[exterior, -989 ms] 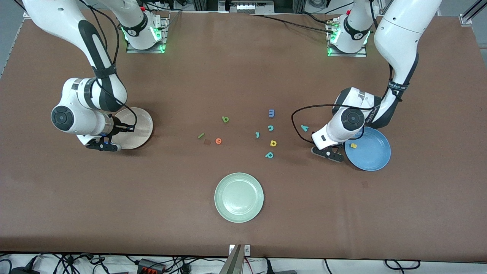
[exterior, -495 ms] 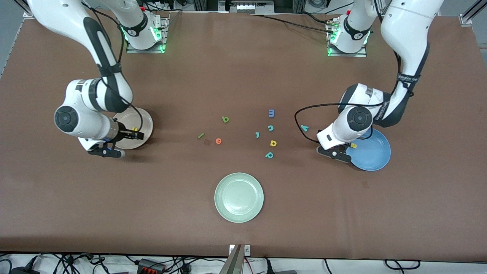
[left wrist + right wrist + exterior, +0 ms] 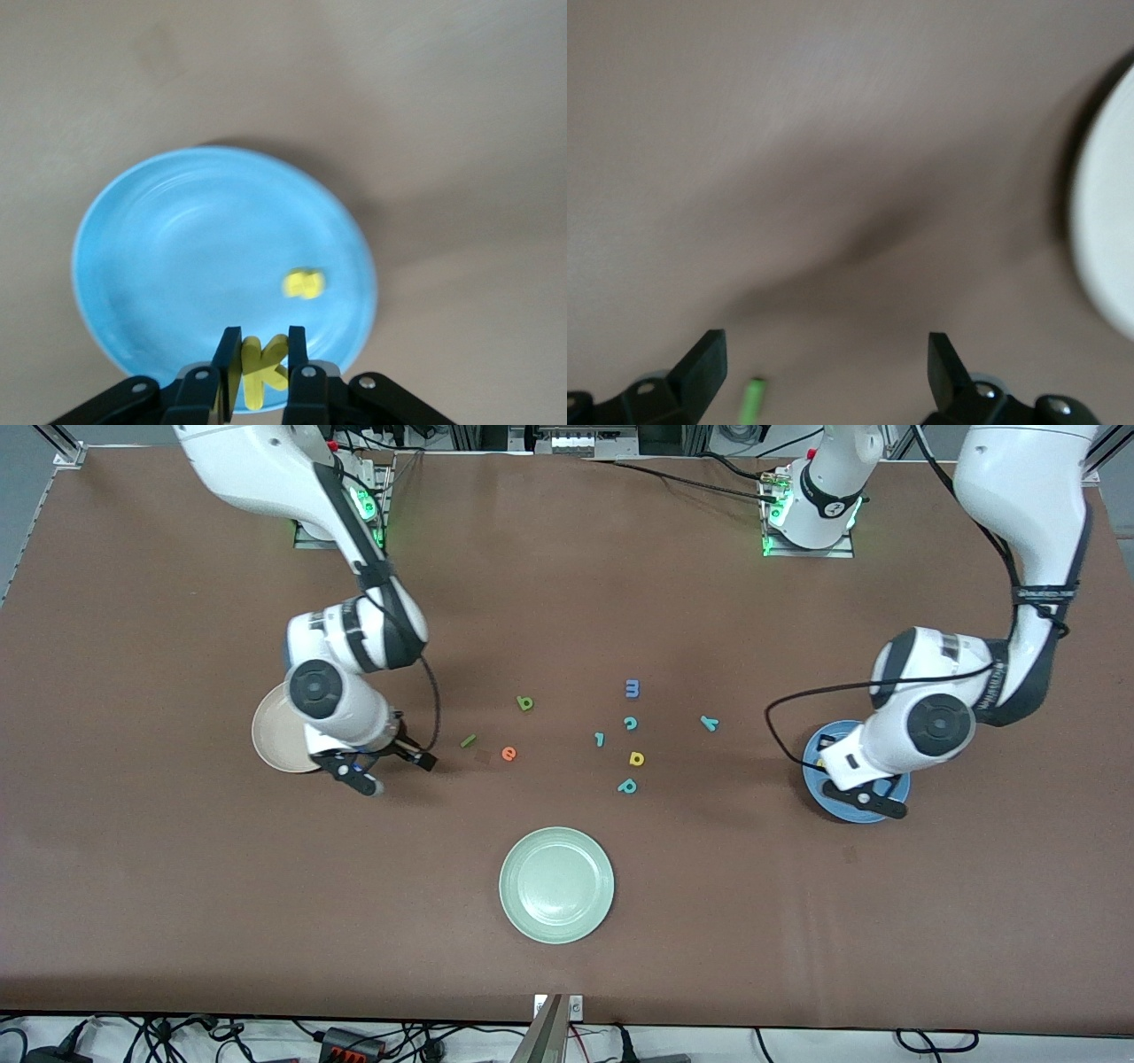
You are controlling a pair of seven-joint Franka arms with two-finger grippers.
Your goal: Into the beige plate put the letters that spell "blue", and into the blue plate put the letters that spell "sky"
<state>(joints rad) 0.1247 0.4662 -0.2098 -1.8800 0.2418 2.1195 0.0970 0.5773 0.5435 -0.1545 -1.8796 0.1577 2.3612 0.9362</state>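
My left gripper (image 3: pixel 263 350) hangs over the blue plate (image 3: pixel 177 257), shut on the yellow "k" (image 3: pixel 263 367); the yellow "s" (image 3: pixel 304 283) lies in that plate. In the front view this gripper (image 3: pixel 864 797) covers much of the blue plate (image 3: pixel 811 766). My right gripper (image 3: pixel 399 773) is open and holds nothing, between the beige plate (image 3: pixel 270 735) and the dark green "l" (image 3: pixel 468 740). Its wrist view shows its gripper (image 3: pixel 824 363), the "l" (image 3: pixel 753 403) and the beige plate's rim (image 3: pixel 1107 239). Green "b" (image 3: pixel 525 703), orange "e" (image 3: pixel 508 754) and teal "y" (image 3: pixel 710 723) lie on the table.
A pale green plate (image 3: pixel 556 884) sits nearer the front camera. Other loose letters lie mid-table: blue "m" (image 3: pixel 633 688), teal "c" (image 3: pixel 630 724), teal hooked piece (image 3: pixel 600 739), yellow "a"-like letter (image 3: pixel 636 759), teal "p" (image 3: pixel 627 786).
My right gripper opened over the beige plate, then swung toward the green "l". My left arm carried the "k" from beside the blue plate to over it.
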